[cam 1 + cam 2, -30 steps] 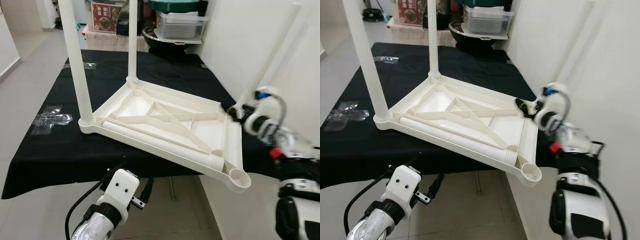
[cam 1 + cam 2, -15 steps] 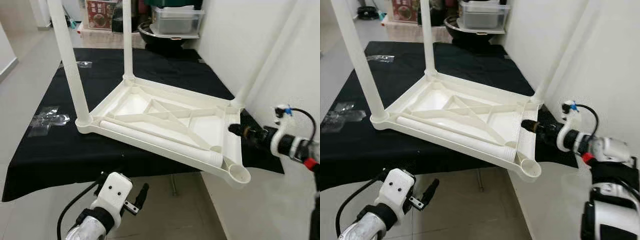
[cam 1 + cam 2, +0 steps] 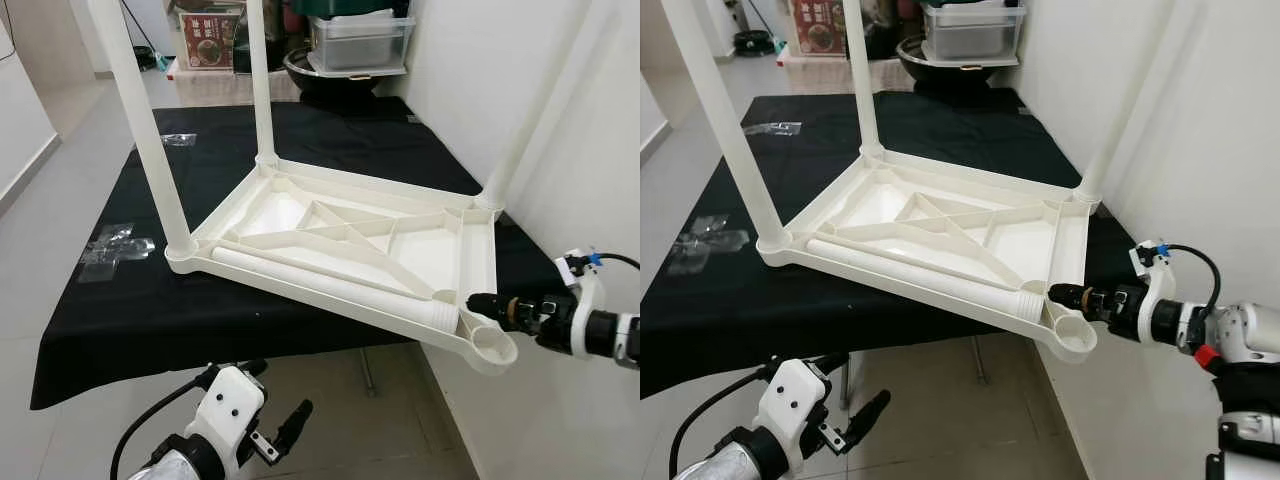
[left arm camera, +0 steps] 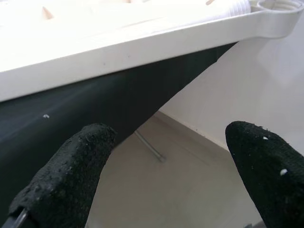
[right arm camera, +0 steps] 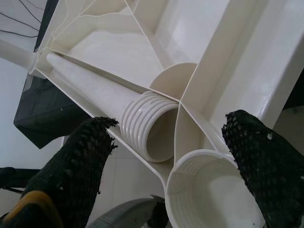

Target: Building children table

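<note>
An upturned tabletop point(image 3: 340, 240) lies on the black desk point(image 3: 120, 300), three legs upright, while the right gripper point(image 3: 1072, 294), fingers spread, nears the loose leg point(image 3: 320, 283) by the empty near-right socket point(image 3: 491, 343) (left gripper point(image 3: 285, 432) low, open).

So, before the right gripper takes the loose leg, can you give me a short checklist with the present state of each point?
1. Right gripper open: ok.
2. Loose white plastic leg lying inside the upturned white plastic tabletop, threaded end toward the gripper: ok.
3. Empty round corner socket free to take it: ok.
4. Three legs already upright: ok.
5. Tabletop fully supported on the black-covered table: not ok, the socket corner overhangs.
6. Left gripper low, open, below the edge: ok.
</note>
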Available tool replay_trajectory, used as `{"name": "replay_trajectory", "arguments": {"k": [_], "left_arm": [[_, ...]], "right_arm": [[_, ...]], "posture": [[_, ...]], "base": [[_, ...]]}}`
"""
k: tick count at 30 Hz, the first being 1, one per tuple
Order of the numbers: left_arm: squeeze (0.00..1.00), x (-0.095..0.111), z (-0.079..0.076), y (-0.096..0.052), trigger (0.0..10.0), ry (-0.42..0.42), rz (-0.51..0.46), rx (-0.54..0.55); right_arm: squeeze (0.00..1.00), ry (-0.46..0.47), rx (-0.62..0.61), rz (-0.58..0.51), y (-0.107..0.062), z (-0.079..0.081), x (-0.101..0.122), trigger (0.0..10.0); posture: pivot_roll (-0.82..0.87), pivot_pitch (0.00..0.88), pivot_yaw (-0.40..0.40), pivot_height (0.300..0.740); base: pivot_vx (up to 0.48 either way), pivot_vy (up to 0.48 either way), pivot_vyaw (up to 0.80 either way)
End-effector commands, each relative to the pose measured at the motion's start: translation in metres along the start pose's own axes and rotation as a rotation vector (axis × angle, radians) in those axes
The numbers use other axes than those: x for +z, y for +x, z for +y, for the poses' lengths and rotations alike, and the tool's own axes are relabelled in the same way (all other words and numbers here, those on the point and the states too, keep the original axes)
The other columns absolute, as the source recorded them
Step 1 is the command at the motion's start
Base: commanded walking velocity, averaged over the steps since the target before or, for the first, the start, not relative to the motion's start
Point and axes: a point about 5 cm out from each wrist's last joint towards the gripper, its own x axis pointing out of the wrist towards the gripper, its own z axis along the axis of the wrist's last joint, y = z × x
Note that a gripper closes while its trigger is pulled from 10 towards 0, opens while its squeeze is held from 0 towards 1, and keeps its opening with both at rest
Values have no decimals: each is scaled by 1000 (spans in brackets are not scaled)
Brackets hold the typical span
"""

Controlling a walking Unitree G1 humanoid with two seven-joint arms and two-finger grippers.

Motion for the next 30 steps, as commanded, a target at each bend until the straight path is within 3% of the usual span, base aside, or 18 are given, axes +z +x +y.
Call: {"name": "replay_trajectory", "arguments": {"k": [1, 13, 14, 16, 17, 30], "left_arm": [[0, -1, -2, 0, 10000, 3, 3, -20], [0, 0, -5, -1, 10000, -19, -19, -36], [0, 0, -5, 0, 10000, -23, -23, -33], [0, 0, -5, 0, 10000, -23, -23, -33], [0, 0, -6, 0, 10000, -24, -25, -28], [0, 1, -7, 1, 10000, -26, -29, -6]], "right_arm": [[0, 22, 12, 10, 5, 2, -4, 10000], [0, 15, 66, 64, 13, 16, -12, 10000], [0, 13, 80, 87, 24, 21, -16, 10000], [0, 13, 80, 87, 24, 21, -16, 10000], [0, 12, 104, 104, 32, 26, -19, 10000], [0, 7, 200, 120, 50, 51, -17, 10000]], "posture": [[67, 58, -51, 740], [62, 67, -75, 740], [60, 68, -84, 740], [60, 68, -84, 740], [66, 70, -91, 740], [64, 73, -107, 740]], "base": [[0, 0, 0], [0, 0, 0], [0, 0, 0], [0, 0, 0], [0, 0, 0], [0, 0, 0]]}}
